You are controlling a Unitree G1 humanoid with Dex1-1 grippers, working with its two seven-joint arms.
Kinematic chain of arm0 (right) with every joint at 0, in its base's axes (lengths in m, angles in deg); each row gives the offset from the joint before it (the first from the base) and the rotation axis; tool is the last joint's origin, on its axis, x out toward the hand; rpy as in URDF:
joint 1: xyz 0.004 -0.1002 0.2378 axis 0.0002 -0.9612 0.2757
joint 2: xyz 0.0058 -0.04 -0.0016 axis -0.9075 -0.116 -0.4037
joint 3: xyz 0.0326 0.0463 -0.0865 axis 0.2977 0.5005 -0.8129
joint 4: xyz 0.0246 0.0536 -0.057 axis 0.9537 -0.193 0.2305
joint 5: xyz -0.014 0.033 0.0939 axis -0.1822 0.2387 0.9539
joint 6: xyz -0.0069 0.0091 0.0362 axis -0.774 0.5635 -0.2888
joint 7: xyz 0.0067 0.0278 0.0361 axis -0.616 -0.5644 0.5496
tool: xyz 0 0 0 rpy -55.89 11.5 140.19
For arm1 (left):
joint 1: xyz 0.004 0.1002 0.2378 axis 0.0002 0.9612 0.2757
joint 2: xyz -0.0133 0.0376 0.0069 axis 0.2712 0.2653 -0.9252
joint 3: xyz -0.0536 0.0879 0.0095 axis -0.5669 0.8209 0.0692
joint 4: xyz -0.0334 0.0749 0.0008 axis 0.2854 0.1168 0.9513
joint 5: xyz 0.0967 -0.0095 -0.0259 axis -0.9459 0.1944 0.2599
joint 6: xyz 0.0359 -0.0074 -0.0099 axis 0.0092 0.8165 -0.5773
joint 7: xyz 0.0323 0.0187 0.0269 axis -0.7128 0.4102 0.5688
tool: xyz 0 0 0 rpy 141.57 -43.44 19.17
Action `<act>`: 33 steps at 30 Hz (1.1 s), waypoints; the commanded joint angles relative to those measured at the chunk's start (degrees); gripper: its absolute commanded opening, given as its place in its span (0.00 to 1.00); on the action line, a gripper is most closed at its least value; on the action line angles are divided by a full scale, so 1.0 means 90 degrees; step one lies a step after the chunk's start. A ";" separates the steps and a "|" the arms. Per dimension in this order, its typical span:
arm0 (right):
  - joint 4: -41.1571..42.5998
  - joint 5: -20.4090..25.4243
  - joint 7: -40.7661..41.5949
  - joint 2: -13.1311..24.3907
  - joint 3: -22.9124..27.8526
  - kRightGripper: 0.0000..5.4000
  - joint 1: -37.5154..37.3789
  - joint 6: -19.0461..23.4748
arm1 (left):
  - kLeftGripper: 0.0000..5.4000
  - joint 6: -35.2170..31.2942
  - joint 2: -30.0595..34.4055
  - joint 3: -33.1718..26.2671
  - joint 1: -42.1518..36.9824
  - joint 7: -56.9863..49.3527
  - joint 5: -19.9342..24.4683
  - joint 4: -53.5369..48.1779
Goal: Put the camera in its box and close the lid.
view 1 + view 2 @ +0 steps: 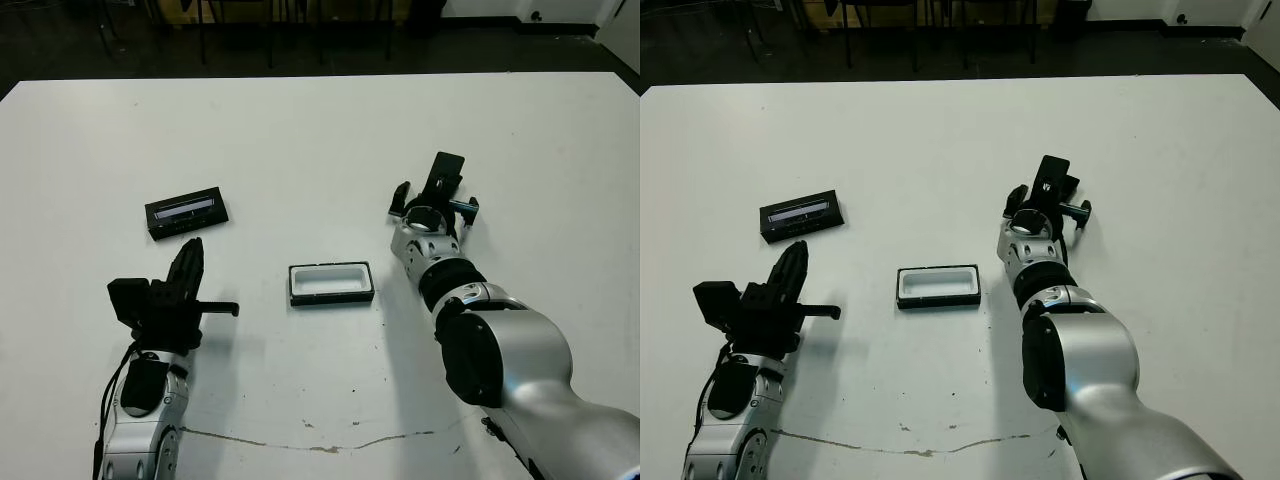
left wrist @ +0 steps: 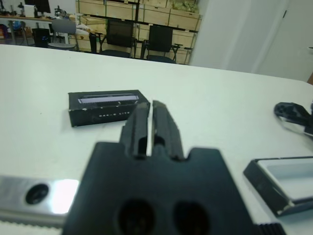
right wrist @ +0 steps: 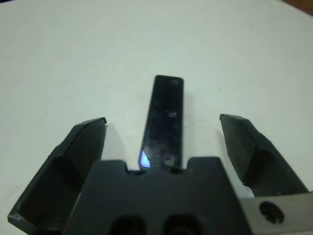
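The white bench is filling most of the head view, with the three task pieces lying apart on it. The box is sitting just below the middle of the frame, its white lining facing up and its recess holding nothing. The lid is lying flat in the left half of the frame, above and well to the left of the box, its pale window strip facing up.

The camera is lying on the bench right of centre in the head view, up and to the right of the box and apart from it. In the right wrist view it is showing as a slim black bar with a small bluish glint at its near end, running away between the two fingers.

The right hand is reaching over that bar with its fingers spread wide on either side of it; neither finger is touching the camera.

The left hand is hovering at the lower left of the head view, just below the lid and not touching it. Its fingers are standing close together with only a thin slit between them, holding nothing, and are pointing toward the lid.
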 commanded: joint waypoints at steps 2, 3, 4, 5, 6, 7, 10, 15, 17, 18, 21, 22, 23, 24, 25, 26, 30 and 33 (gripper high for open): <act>-0.0175 -0.0052 -0.0331 -0.0077 -0.0023 0.94 -0.0051 0.0346 | 0.00 -0.0121 0.0079 -0.0046 0.0047 -0.0017 -0.0027 0.0033; -0.0167 -0.0083 -0.0369 -0.0080 -0.0044 0.92 -0.0084 0.0285 | 0.00 -0.0106 0.0079 -0.0051 0.0048 -0.0024 -0.0035 0.0035; -0.0162 -0.0139 -0.0363 -0.0071 -0.0086 0.89 -0.0130 0.0218 | 0.00 -0.0092 0.0080 -0.0055 0.0050 -0.0034 -0.0050 0.0036; -0.0159 -0.0203 -0.0345 -0.0057 -0.0136 0.86 -0.0179 0.0164 | 0.00 -0.0110 0.0079 -0.0055 0.0059 -0.0071 -0.0086 0.0017; -0.0160 -0.0253 -0.0328 -0.0041 -0.0176 0.83 -0.0212 0.0150 | 0.00 -0.0143 0.0075 -0.0054 0.0068 -0.0113 -0.0121 -0.0007; -0.0165 -0.0300 -0.0312 -0.0022 -0.0214 0.79 -0.0225 0.0189 | 0.00 -0.0173 0.0071 -0.0054 0.0075 -0.0144 -0.0142 -0.0026; -0.0114 -0.0304 -0.0242 -0.0006 -0.0206 0.69 -0.0268 0.0182 | 0.00 -0.0202 0.0051 -0.0042 0.0096 -0.0197 -0.0152 -0.0073; 0.0001 0.0095 0.0021 -0.0066 0.0177 0.52 -0.0328 -0.0088 | 0.00 -0.0195 0.0072 -0.0026 0.0115 -0.0186 -0.0153 -0.0107; 0.0010 0.0205 0.0092 -0.0080 0.0278 0.46 -0.0335 -0.0081 | 0.00 -0.0156 0.0075 -0.0025 0.0121 -0.0155 -0.0135 -0.0094; 0.0011 0.0263 0.0113 -0.0085 0.0328 0.43 -0.0326 -0.0046 | 0.00 -0.0176 0.0072 -0.0027 0.0125 -0.0148 -0.0117 -0.0104; 0.0023 0.0839 0.0192 -0.0133 0.0853 0.32 -0.0221 0.0057 | 0.00 -0.0192 0.0062 -0.0028 0.0127 -0.0153 -0.0103 -0.0117; 0.0028 0.1018 0.0278 -0.0140 0.1010 0.29 -0.0189 0.0097 | 0.00 -0.0188 0.0066 -0.0029 0.0123 -0.0154 -0.0108 -0.0113; 0.0028 0.1303 0.0345 -0.0151 0.1273 0.26 -0.0144 0.0097 | 0.00 -0.0194 0.0073 -0.0028 0.0120 -0.0160 -0.0121 -0.0114; 0.0019 0.1485 0.0393 -0.0149 0.1447 0.22 -0.0111 0.0099 | 0.00 -0.0197 0.0081 -0.0028 0.0117 -0.0159 -0.0129 -0.0111; -0.0002 0.1498 0.0453 -0.0128 0.1462 0.19 -0.0103 0.0129 | 0.00 -0.0197 0.0088 -0.0029 0.0114 -0.0147 -0.0121 -0.0107; -0.0018 0.1488 0.0528 -0.0106 0.1458 0.17 -0.0108 0.0148 | 0.00 -0.0187 0.0089 -0.0029 0.0111 -0.0133 -0.0109 -0.0101; 0.0037 0.1464 0.0752 -0.0072 0.1402 0.14 -0.0143 0.0264 | 0.00 -0.0107 0.0100 -0.0031 0.0095 -0.0087 -0.0097 -0.0051; 0.0097 0.1333 0.0743 -0.0064 0.1274 0.14 -0.0165 0.0288 | 0.00 -0.0222 0.0094 -0.0017 0.0107 -0.0126 -0.0125 -0.0115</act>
